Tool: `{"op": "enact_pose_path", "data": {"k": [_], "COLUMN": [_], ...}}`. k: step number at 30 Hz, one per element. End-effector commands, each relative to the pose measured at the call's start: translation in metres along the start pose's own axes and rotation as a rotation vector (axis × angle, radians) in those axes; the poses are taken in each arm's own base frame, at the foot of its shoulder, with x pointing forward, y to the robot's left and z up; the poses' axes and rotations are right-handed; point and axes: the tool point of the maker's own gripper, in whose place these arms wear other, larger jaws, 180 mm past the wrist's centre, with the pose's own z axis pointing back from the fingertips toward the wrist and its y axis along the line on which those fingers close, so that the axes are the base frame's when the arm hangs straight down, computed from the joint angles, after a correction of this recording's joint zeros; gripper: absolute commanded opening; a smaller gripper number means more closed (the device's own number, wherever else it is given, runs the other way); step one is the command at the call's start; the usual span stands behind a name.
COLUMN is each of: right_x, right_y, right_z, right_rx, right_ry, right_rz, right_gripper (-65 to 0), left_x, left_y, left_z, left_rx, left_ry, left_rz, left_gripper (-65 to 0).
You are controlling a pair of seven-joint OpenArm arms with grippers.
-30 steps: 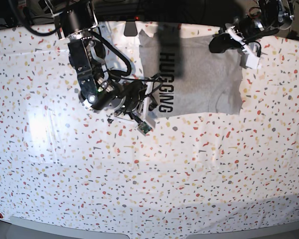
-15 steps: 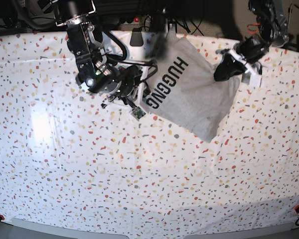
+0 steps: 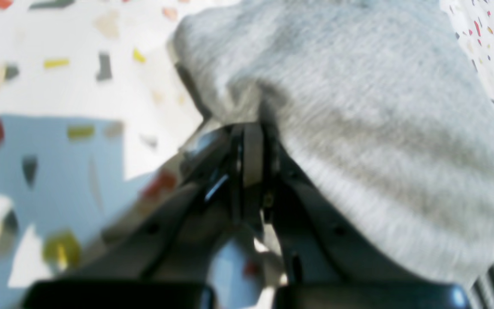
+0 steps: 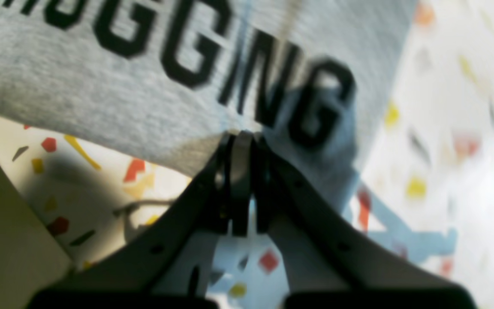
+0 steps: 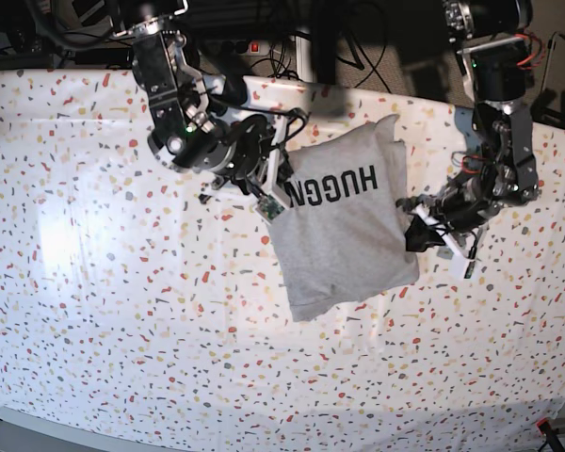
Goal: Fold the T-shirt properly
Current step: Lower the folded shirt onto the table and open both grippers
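Observation:
The heather-grey T-shirt [image 5: 348, 245] is folded into a compact shape, with black lettering [image 5: 335, 185] facing up near its far edge. It hangs between my two grippers near the table's middle back; whether it rests on the cloth I cannot tell. My right gripper [image 5: 281, 191] is shut on the shirt's left edge beside the letters [image 4: 230, 56], its jaws closed on the fabric [image 4: 101, 98]. My left gripper [image 5: 412, 229] is shut on the shirt's right edge. In the left wrist view its fingers [image 3: 250, 141] pinch a bunched fold of grey cloth [image 3: 358, 107].
The table is covered with a white speckled cloth [image 5: 122, 311]. Cables and a power strip [image 5: 264, 52] lie along the back edge behind the arms. Both arm bodies stand over the back of the table, left and right of the shirt.
The left gripper swung its end of the shirt forward from the table's back, while the right gripper stayed almost in place, both staying shut on it. The shirt turned, so the lettering now runs across. The left arm came forward.

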Motion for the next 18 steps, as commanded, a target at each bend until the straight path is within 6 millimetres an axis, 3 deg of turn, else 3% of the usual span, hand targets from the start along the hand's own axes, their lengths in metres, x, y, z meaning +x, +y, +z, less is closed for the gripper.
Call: {"op": "enact_pose_path", "data": {"k": [1,6,10,18], "right_x": [0.007,0.024,0.020,0.035], "right_y": [0.003,0.016,0.019,0.045], "right_z": [0.002,-0.001,-0.002,-0.006], "right_rx": [0.006,0.051,0.059,0.138], "right_ry": [-0.032,-0.088,-0.070,-0.104], "right_rz": [0.001,-0.039,-0.047,-0.077], "right_gripper": [-65.0,-65.0,-65.0,-65.0], "left_x": [0.006,0.030,0.037,0.063], "left_y": [-0.001,-0.003,-0.009,-0.014], "left_z": [-0.003,-0.006,-0.009,-0.012], "left_rx": [0.013,0.008,-0.004,-0.014], "left_ry": [0.021,-0.026,-0.033,-0.104], "left_rz": [-0.022,-0.037,-0.039,-0.049], "left_gripper": [-65.0,-65.0,-65.0,-65.0]}}
